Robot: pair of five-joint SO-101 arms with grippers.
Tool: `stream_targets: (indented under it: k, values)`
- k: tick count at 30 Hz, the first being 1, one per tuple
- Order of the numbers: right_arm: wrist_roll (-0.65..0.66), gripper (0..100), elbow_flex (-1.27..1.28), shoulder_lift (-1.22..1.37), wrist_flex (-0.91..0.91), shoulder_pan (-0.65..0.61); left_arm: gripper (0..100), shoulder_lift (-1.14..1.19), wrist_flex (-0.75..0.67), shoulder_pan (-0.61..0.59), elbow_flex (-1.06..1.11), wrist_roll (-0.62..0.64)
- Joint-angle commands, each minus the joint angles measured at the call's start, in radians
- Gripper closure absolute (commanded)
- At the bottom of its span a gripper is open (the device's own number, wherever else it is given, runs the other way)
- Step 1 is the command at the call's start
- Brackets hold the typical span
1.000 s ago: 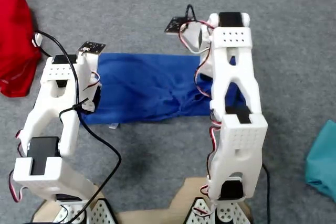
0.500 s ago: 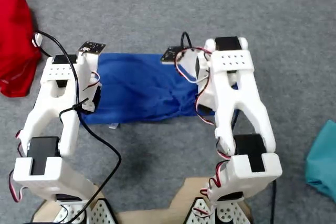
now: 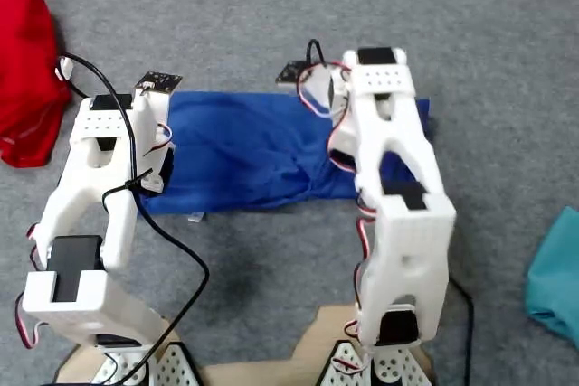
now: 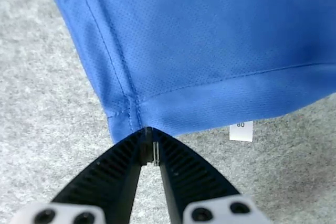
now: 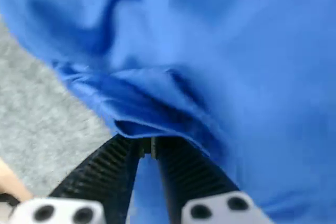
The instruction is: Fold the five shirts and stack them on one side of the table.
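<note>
A blue shirt (image 3: 244,146) lies folded into a long strip across the middle of the grey table. My left gripper (image 4: 148,148) is shut at the shirt's (image 4: 210,51) near left hem corner, pinching the edge. In the high view the left arm (image 3: 109,151) stands at that end of the shirt. My right gripper (image 5: 147,148) is shut on a bunched fold of the blue shirt (image 5: 236,51), holding it slightly off the table. The right arm (image 3: 384,133) reaches over the shirt's right end and hides part of it.
A red shirt (image 3: 27,70) lies heaped at the far left edge. A teal shirt (image 3: 556,273) shows at the right edge. A small white label (image 4: 241,131) sticks out under the blue shirt's near hem. Bare grey table lies beyond the shirt.
The right arm drew back toward its base, then stretched out again, ending slightly further left. The shirt's right end shifted with it. The left arm stayed still.
</note>
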Motion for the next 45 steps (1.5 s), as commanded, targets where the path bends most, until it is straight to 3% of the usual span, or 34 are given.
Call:
stream_targets:
  k: [1,11,22,25,33,38,45]
  values:
    - [-0.002,98.7,-0.305,0.094,0.095,-0.024,98,-0.013,-0.009,0.0,-0.002,0.0]
    - [0.009,98.4,-0.568,0.335,0.15,-0.028,98,-0.013,-0.009,0.0,-0.002,0.0]
    - [-0.014,98.3,-0.564,0.148,0.155,-0.022,98,-0.016,-0.005,0.006,-0.012,0.0]
    - [-0.035,98.3,-0.469,0.044,0.157,-0.021,98,-0.016,0.0,0.046,-0.063,0.005]
    - [-0.12,94.6,-0.05,-0.275,0.153,0.047,98,-0.015,0.091,0.192,-0.324,0.189]
    - [-0.143,81.1,0.166,-0.429,0.146,0.133,98,-0.01,0.084,0.316,-0.348,0.292]
    - [-0.17,81.0,0.429,-0.558,0.051,0.217,98,-0.005,0.005,0.462,-0.344,0.42]
